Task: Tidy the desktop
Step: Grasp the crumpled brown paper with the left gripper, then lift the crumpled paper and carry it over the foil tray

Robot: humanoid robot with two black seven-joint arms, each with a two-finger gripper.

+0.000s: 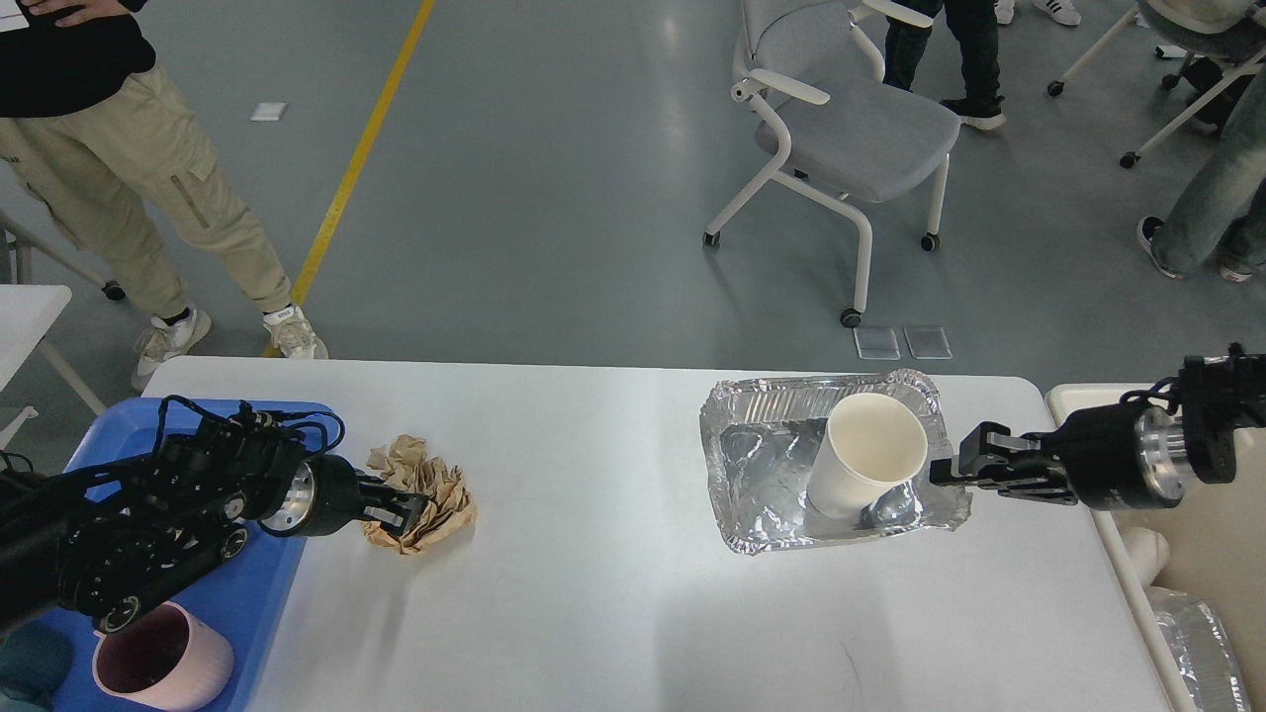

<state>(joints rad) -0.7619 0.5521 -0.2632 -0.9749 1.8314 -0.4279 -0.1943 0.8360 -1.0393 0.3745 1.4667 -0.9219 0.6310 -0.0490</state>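
The white desktop carries a crumpled brown paper at the left; a silver foil tray is held above the desktop at the right. A white paper cup leans inside the tray. My left gripper is low on the paper's left part, its fingers closed into the folds. My right gripper reaches in from the right and pinches the foil tray's right rim, next to the cup. The paper rests on the desktop, and the tray is held up above it.
A blue plastic tray at the left edge holds a pink mug. A cream bin with foil inside stands off the right edge. A grey chair and several people stand beyond the table.
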